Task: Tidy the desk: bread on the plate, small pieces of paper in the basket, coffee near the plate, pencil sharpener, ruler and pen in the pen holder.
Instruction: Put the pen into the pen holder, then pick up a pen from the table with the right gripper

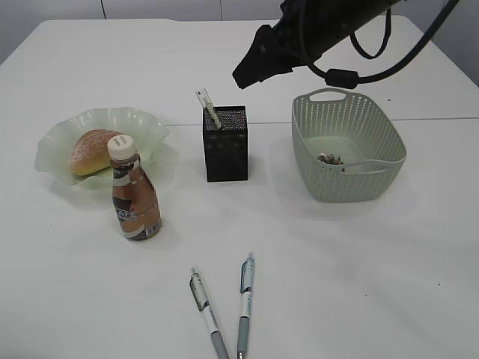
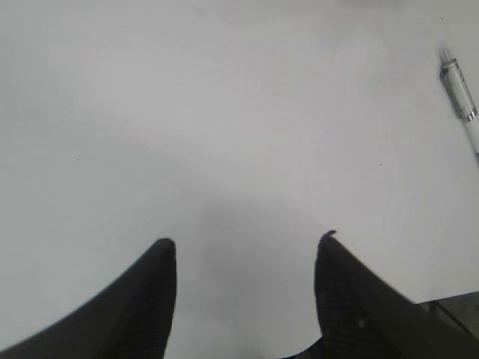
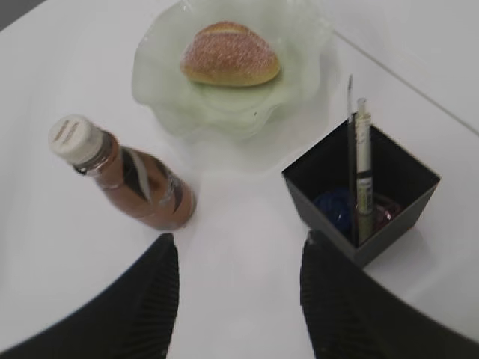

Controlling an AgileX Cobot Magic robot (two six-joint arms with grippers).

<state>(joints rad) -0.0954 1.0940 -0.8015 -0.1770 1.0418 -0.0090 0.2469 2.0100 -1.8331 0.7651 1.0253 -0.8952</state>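
Observation:
The bread (image 1: pixel 93 149) (image 3: pixel 230 54) lies on the pale green plate (image 1: pixel 52 149) (image 3: pixel 157 82). Just in front of the plate stands the brown coffee bottle (image 1: pixel 135 191) (image 3: pixel 138 183). The black pen holder (image 1: pixel 225 146) (image 3: pixel 363 194) holds a pen (image 3: pixel 363 172), a thin upright strip that looks like the ruler (image 3: pixel 350 142), and a blue object (image 3: pixel 333 206) at its bottom. Paper pieces (image 1: pixel 329 158) lie in the green basket (image 1: pixel 337 179). Two pens (image 1: pixel 208 314) (image 1: pixel 245 303) lie on the table at the front. My right gripper (image 1: pixel 247 75) (image 3: pixel 236 239) hangs open and empty above and right of the holder. My left gripper (image 2: pixel 247 239) is open over bare table, with one pen (image 2: pixel 460 93) to its upper right.
The white table has a seam running across it behind the basket. My right arm and its cables (image 1: pixel 352 30) cross the upper right of the exterior view, above the basket. My left arm does not show in the exterior view.

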